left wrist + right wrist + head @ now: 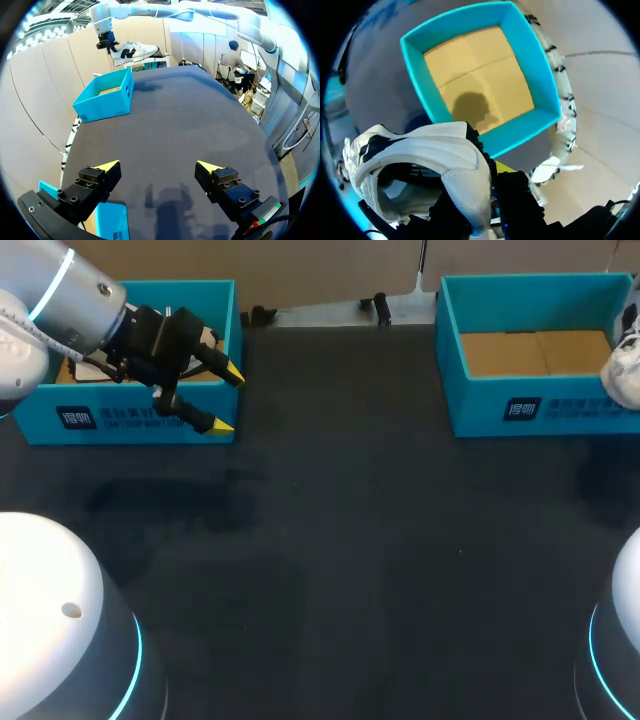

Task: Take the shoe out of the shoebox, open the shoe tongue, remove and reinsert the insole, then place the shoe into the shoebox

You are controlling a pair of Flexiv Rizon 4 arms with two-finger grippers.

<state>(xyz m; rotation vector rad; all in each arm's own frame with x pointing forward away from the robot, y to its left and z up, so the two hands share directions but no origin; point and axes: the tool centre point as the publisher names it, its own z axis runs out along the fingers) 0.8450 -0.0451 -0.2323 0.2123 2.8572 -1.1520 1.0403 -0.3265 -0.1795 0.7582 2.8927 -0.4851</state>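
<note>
The white shoe [625, 370] with black marks hangs at the right edge of the head view, over the right end of the blue shoebox [520, 390]. My right gripper [490, 175] is shut on the shoe's [435, 155] heel collar, holding it above the shoebox [415, 65], whose brown cardboard floor is bare. From the left wrist view, the shoe [132, 51] hangs from the right gripper [106, 42] above the far shoebox [107, 100]. My left gripper [228, 400] stands open and empty at the front right corner of the other blue box, its jaws [157, 165] wide apart over the dark table.
A second blue box [130, 420] sits at the back left, partly under my left arm, with paper or cardboard inside. It shows under the left finger in the left wrist view [112, 222]. The dark tabletop [340, 540] stretches between the two boxes.
</note>
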